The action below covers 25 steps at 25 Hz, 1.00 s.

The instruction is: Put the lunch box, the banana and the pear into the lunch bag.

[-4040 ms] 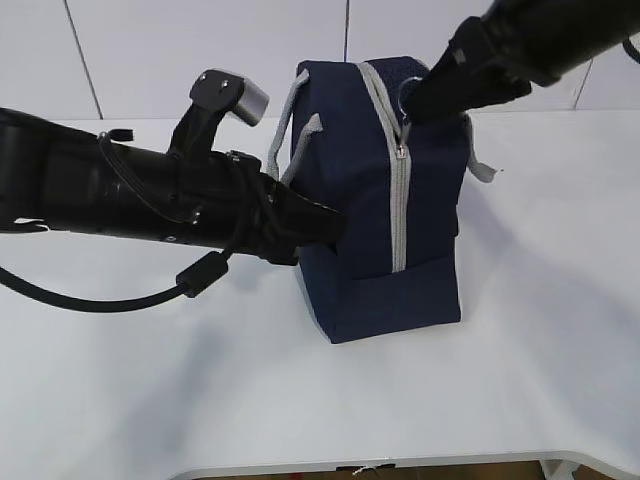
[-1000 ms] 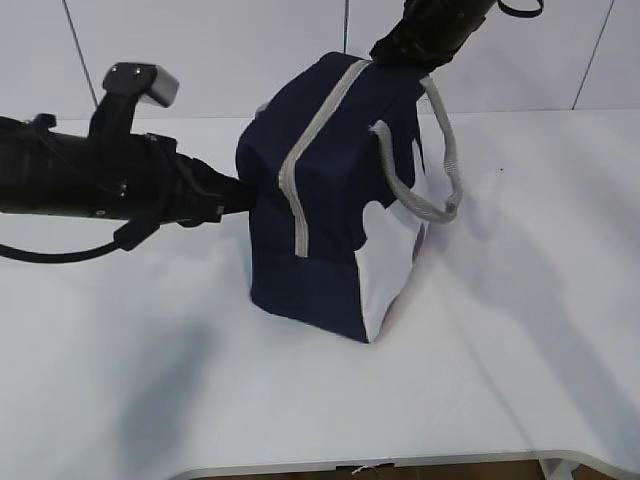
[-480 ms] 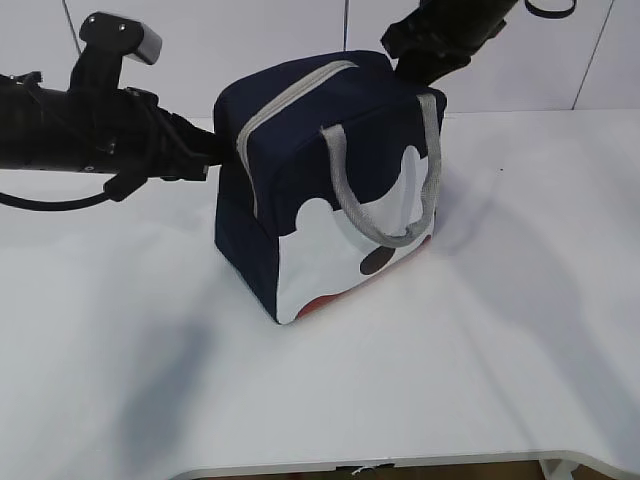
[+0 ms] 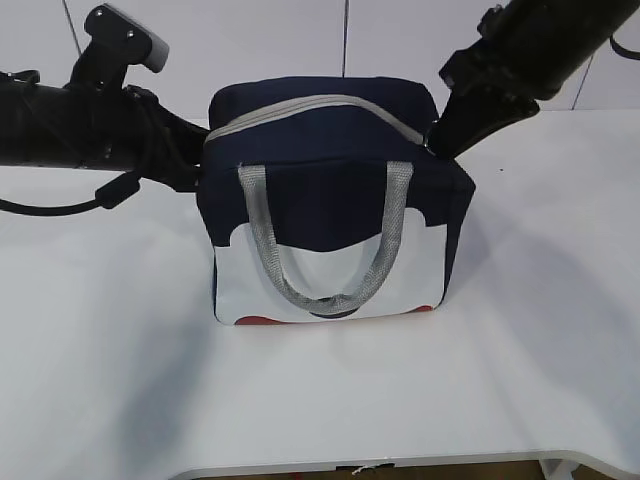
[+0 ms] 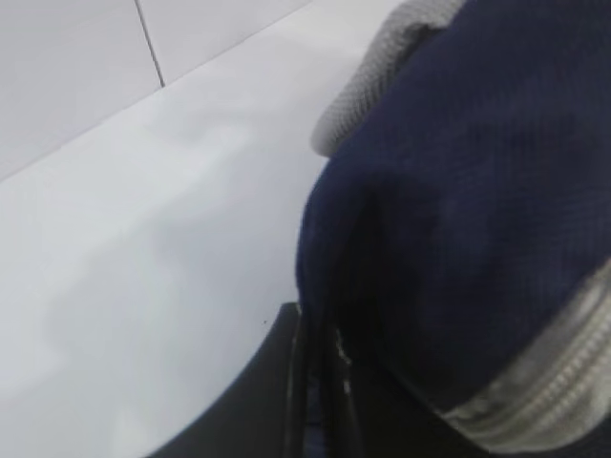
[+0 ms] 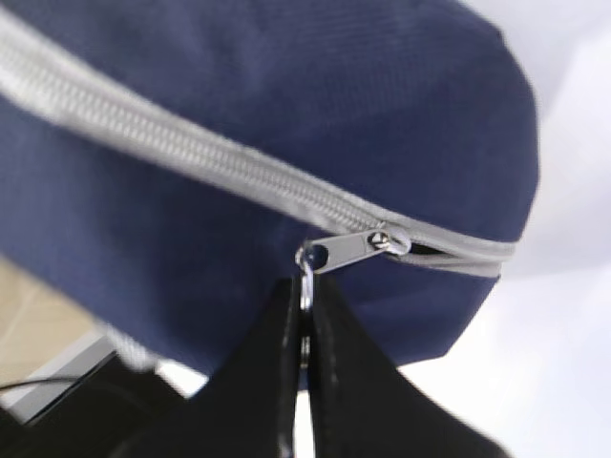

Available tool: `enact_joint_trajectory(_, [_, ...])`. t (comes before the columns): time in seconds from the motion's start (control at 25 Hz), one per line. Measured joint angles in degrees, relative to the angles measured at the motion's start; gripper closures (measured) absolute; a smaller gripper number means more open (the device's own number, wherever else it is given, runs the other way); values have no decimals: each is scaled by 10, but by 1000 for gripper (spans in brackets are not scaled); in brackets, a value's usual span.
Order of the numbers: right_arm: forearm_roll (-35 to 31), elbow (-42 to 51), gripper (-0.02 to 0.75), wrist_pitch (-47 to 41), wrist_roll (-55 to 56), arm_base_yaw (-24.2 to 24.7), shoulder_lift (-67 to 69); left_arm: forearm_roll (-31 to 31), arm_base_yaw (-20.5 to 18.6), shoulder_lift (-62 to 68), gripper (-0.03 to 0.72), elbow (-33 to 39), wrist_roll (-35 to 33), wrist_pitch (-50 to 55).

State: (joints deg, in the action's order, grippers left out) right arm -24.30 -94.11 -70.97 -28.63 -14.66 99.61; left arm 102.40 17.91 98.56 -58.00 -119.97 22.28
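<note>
lunch bag (image 4: 330,200): upright at mid bench (image 4: 520,380), white panel facing us, zipper (image 6: 191,157) almost closed. right gripper (image 6: 304,315): pinched on the ring pull (image 6: 305,272) at the bag's right end. left gripper (image 5: 310,382): clamped on fabric at the left end. we judge the step as closing; next, draw the pull along the zipper. lunch box, banana, pear: unseen.

The lunch bag (image 4: 330,190) is navy woven cloth with a fine, matt, slightly rough weave. Its front panel (image 4: 330,275) looks smoother, white with red at the bottom edge. The handles (image 4: 325,290) are grey ribbed webbing. The zipper (image 6: 191,162) is grey fabric tape; its ring pull (image 6: 307,277) is shiny metal. The right pincer (image 6: 304,382) is matt black. The desk (image 4: 320,400) is smooth white, faintly glossy.
</note>
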Motion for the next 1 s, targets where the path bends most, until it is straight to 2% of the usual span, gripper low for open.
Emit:
enact_joint_trajectory(0.12, [-19, 38, 720, 0, -7, 0, -28, 0, 0, 0, 704, 0, -38, 0])
enact_joint_trajectory(0.32, [-8, 48, 720, 0, 6, 0, -50, 0, -1, 0, 704, 0, -63, -1])
enact_joint_trajectory(0.48, [26, 46, 720, 25, 104, 0, -54, 0, -1, 0, 704, 0, -72, -13])
enact_joint_trajectory(0.64, [30, 46, 720, 59, 223, 0, -54, 0, -1, 0, 704, 0, -74, -16])
enact_joint_trajectory(0.8, [34, 46, 720, 78, 300, 0, -54, 0, -1, 0, 704, 0, -76, -22])
enact_joint_trajectory(1.0, [70, 46, 720, 90, 370, 0, -54, 0, -1, 0, 704, 0, -78, -29])
